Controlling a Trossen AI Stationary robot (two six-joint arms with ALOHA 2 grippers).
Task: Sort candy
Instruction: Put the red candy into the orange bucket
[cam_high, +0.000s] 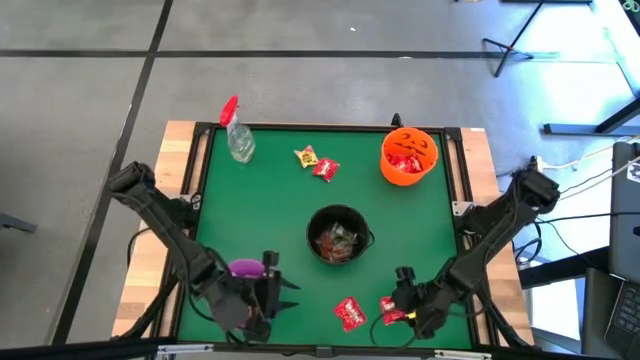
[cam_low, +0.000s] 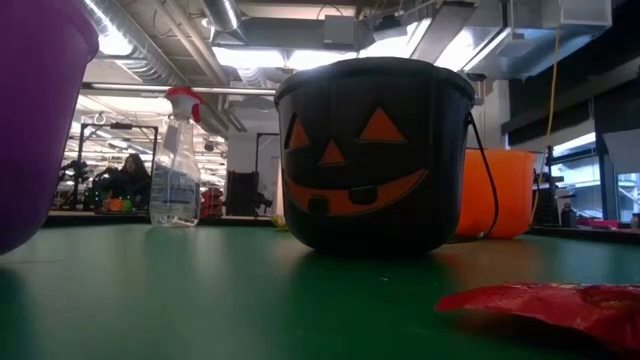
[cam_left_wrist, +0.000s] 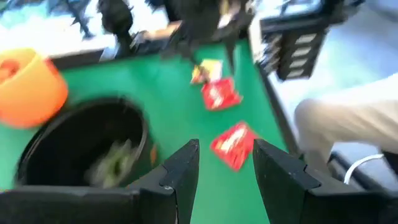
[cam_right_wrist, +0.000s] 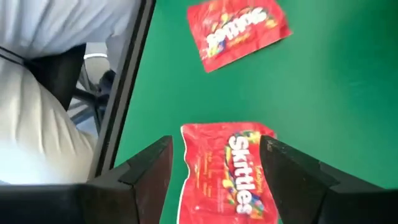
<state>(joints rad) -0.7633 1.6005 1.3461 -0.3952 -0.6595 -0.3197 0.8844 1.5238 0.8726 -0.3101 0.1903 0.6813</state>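
The black pumpkin-face bucket stands near the middle of the green surface and serves as the landmark here; it holds a heap of mixed wrapped candy, and the left wrist view shows a pale blurred pile inside it.

Toward the far edge from the bucket lie a yellow packet and a red packet, just beside each other; farther off on that same side, toward the right arm, stands the orange bucket with red candy in it; toward the left arm from those packets stands the clear spray bottle with its red top.

On the near side of the bucket a red Skittles packet lies flat on the surface; a second red Skittles packet lies beside it, nearer the right arm.

The right gripper is low over that second packet; its fingers stand wide apart with the packet between them, not closed on it.

The left gripper is near the front edge, on the left-arm side of the bucket, beside a purple bowl; its fingers are parted and hold nothing.
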